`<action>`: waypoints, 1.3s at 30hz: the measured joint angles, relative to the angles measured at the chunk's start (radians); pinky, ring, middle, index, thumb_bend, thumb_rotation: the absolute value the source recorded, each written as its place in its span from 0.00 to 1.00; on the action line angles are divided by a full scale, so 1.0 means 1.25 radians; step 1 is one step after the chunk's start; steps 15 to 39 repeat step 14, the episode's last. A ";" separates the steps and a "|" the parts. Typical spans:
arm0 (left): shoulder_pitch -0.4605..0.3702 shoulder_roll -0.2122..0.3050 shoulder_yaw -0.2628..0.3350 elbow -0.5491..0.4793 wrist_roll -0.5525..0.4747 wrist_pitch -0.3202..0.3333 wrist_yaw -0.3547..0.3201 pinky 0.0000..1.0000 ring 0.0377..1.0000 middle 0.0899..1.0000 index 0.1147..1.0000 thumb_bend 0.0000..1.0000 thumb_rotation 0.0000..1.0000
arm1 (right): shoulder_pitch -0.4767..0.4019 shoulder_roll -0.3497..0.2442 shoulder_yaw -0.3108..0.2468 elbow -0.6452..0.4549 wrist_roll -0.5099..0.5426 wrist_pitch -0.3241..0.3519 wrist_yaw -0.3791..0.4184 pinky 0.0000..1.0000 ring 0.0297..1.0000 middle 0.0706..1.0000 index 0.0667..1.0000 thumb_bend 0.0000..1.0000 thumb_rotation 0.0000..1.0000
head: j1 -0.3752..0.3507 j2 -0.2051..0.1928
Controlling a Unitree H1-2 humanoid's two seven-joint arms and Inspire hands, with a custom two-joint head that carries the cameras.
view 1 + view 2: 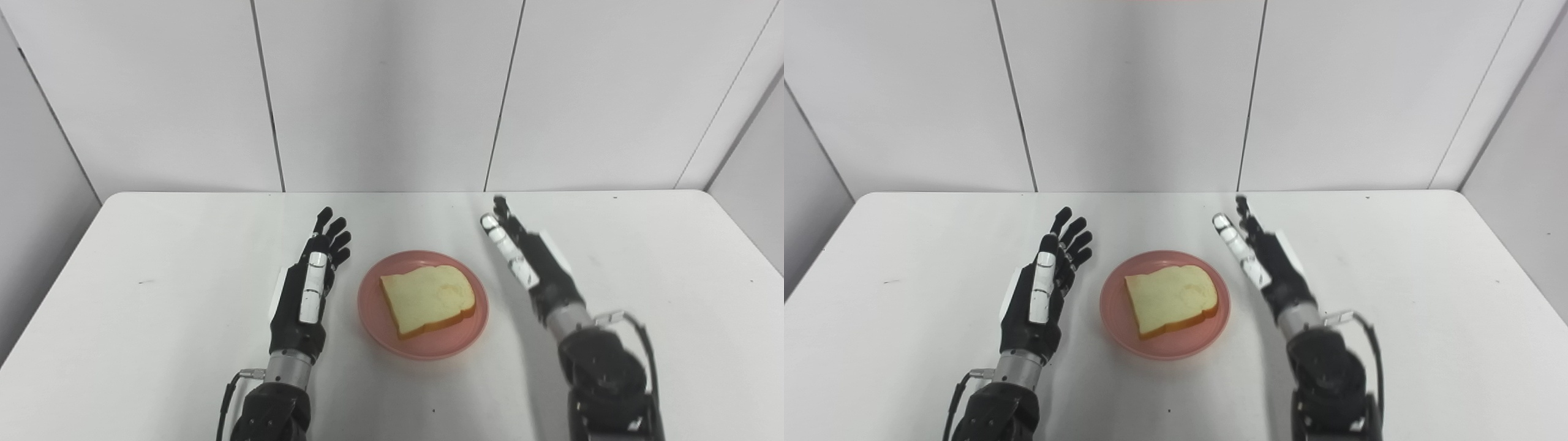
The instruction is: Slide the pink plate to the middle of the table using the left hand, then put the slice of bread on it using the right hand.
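A pink plate (373,315) sits near the middle of the white table (153,257), and a slice of bread (427,298) with a golden crust lies flat on it. My left hand (313,275) rests just left of the plate, fingers stretched forward and apart, holding nothing. My right hand (520,254) hovers to the right of the plate, a little apart from it, fingers extended and spread, also empty. In the right eye view the plate (1118,324) and the bread (1171,299) lie between both hands.
The table's far edge meets white wall panels (386,92). Bare tabletop stretches to the left of the left arm and to the right of the right arm.
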 measured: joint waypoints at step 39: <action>0.004 0.006 0.003 0.026 0.000 -0.027 -0.007 0.95 0.94 0.95 0.95 0.70 0.98 | 0.095 0.021 0.025 0.078 0.142 -0.271 -0.141 1.00 1.00 1.00 1.00 0.49 1.00 | 0.006 -0.021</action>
